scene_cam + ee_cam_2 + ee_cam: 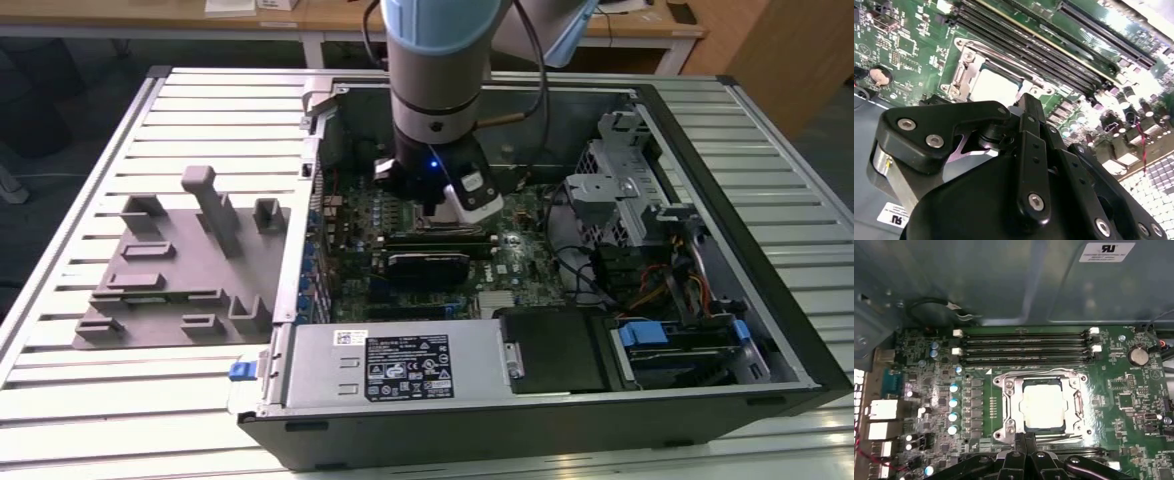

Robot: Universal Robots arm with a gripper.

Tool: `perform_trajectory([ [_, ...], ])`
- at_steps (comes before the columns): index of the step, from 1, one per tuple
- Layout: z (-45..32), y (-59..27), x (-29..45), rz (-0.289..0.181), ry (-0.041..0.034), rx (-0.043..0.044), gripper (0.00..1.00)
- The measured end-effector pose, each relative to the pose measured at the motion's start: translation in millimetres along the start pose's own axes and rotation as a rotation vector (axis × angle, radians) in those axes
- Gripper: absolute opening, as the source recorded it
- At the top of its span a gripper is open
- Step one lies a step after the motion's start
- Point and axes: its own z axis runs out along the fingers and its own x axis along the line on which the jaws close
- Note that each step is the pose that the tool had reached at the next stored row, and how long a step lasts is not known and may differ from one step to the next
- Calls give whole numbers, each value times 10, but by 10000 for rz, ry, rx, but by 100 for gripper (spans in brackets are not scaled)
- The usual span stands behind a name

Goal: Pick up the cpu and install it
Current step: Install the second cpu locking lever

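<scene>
On the exterior view's left, a grey fixture point(180, 265) with upright blocks lies on the slatted counter point(80, 200), well apart from the work and with nothing resting in its slots. Just beside it stands the open case point(534, 400), laid on its side so the board point(400, 290) faces up and the arm point(434, 70) can come straight down into it.

The gripper point(447, 205) hangs low over the middle of the board. In the first wrist view the cpu point(1043, 405) lies flat inside the socket point(1041, 405), its pale top framed by the metal bracket, so it appears already seated; the lid over it is shut, with the bare top showing through its window. The fingers point(1024, 442) are brought together to a narrow point just at the socket's near edge, with nothing held between them. In the second wrist view the cpu point(996, 85) shows beyond the gripper's black linkage point(1029, 150), apart from it.

Around the socket, long memory slots point(1024, 345) run along one side and a row of capacitors point(953, 402) along another, which crowds any approach. On the exterior view's right, a drive cage point(607, 190) and loose cables point(641, 275), and along the near side a labelled power supply point(387, 365), hem the board in.
</scene>
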Motion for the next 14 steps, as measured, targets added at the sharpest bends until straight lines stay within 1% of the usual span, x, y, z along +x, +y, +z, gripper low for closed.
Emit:
perform_trajectory([
  [2, 7, 22, -23, -4, -6, 106, 11],
  [4, 13, 38, -45, -8, -15, 259, 11],
  [7, 22, 62, -78, -18, -28, 512, 11],
  [9, 29, 81, -99, -22, -35, 648, 11],
  [11, 39, 114, -120, -23, -38, 718, 11],
  [14, 65, 193, -149, -28, -41, 783, 11],
])
